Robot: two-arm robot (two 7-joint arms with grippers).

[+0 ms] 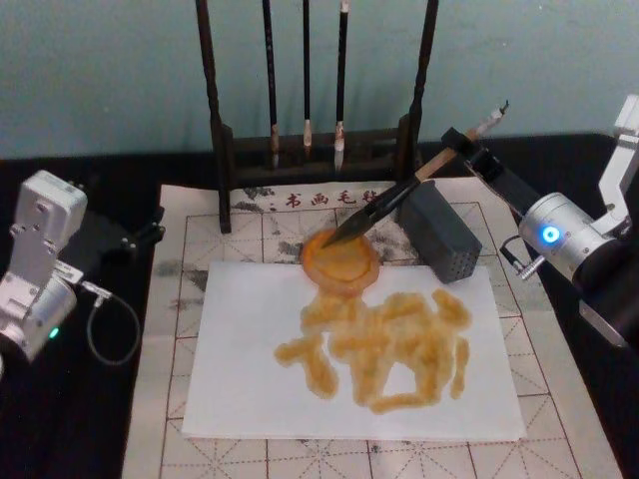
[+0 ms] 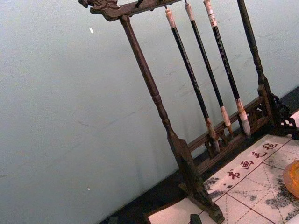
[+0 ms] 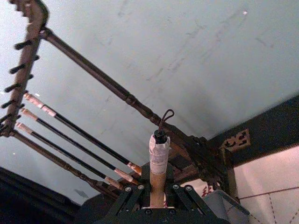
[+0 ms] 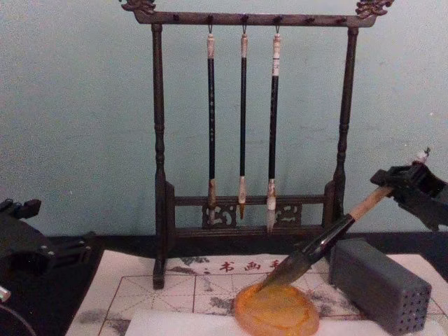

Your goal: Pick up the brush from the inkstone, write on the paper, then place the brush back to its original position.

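brush (image 1: 404, 190) tuft at inkstone (image 1: 339, 264) far edge; right pincer (image 1: 461, 145) grips shaft; left pincer (image 1: 140, 235) parked left

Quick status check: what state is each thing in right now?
Brush: tilted, tuft touching inkstone.
Inkstone: flat at paper's far edge.
Paper: flat, covered in orange strokes.
Right claw: shut on brush's upper shaft.
Left claw: parked, left of mat.
Thin brushes: hanging on rack.

Right gripper (image 1: 461, 148) is black, right arm (image 1: 574, 244) silver with a blue ring (image 1: 548, 235); silver-white left arm (image 1: 35, 264) has a green light (image 1: 52, 332) and looped cable (image 1: 136, 321)
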